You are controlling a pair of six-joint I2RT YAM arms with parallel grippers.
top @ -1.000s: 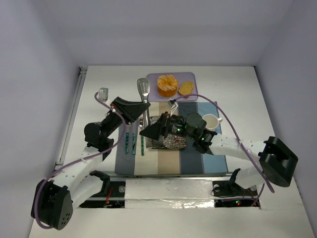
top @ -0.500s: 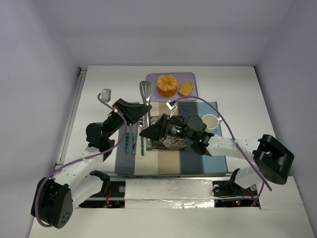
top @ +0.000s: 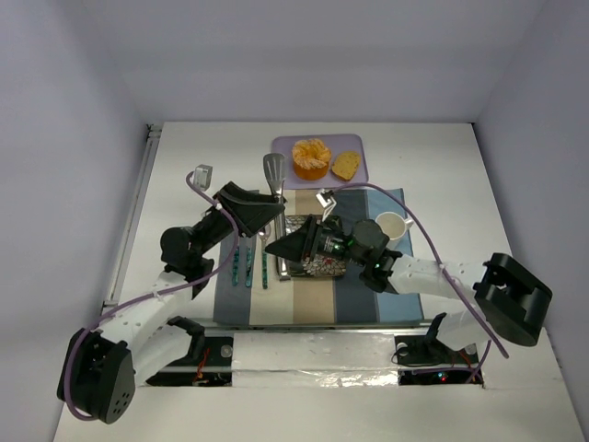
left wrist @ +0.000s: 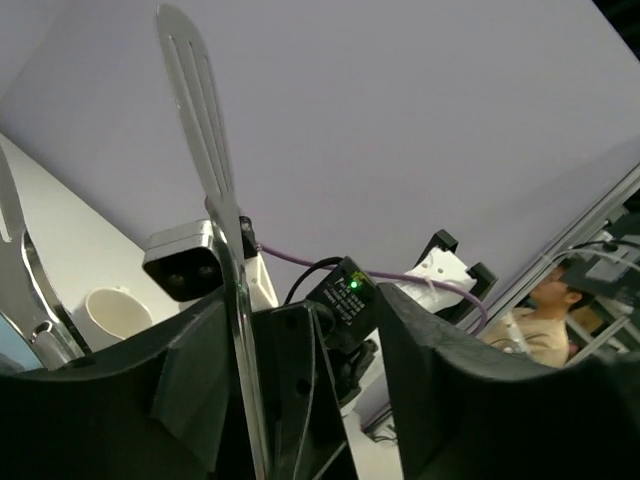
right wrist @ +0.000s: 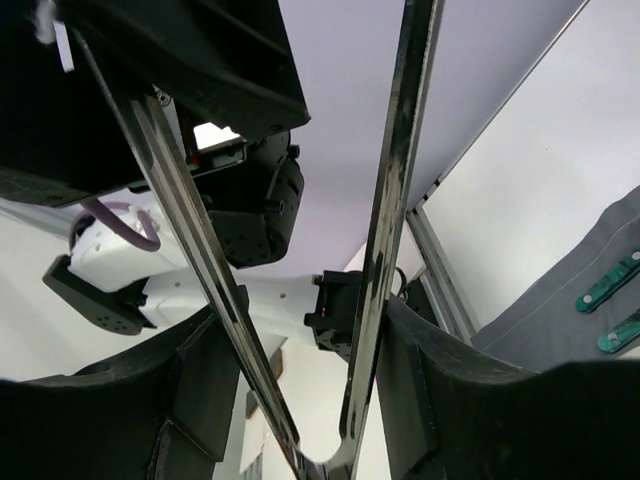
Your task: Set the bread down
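The bread [top: 346,164] lies on the purple tray [top: 359,147] at the back, beside a round bun [top: 311,157]. Metal tongs [top: 273,171] stand upright over the mat, their tips just left of the tray. My right gripper [top: 281,247] is shut on the tongs; in the right wrist view its fingers [right wrist: 205,390] press both tong arms [right wrist: 395,230] near the hinge. My left gripper [top: 262,214] is open higher up the tongs. In the left wrist view one tong arm [left wrist: 215,200] leans by the left finger [left wrist: 195,380], with a wide gap to the other finger.
A striped placemat [top: 368,304] carries a patterned dish [top: 322,265], a white cup [top: 392,225] and teal-handled cutlery [top: 249,265]. Both arms crowd the mat's middle. The tray sits just beyond the mat's far edge.
My left gripper has opened off the tongs while my right gripper has closed on them. Both grippers and the tongs have drifted slightly rightward.
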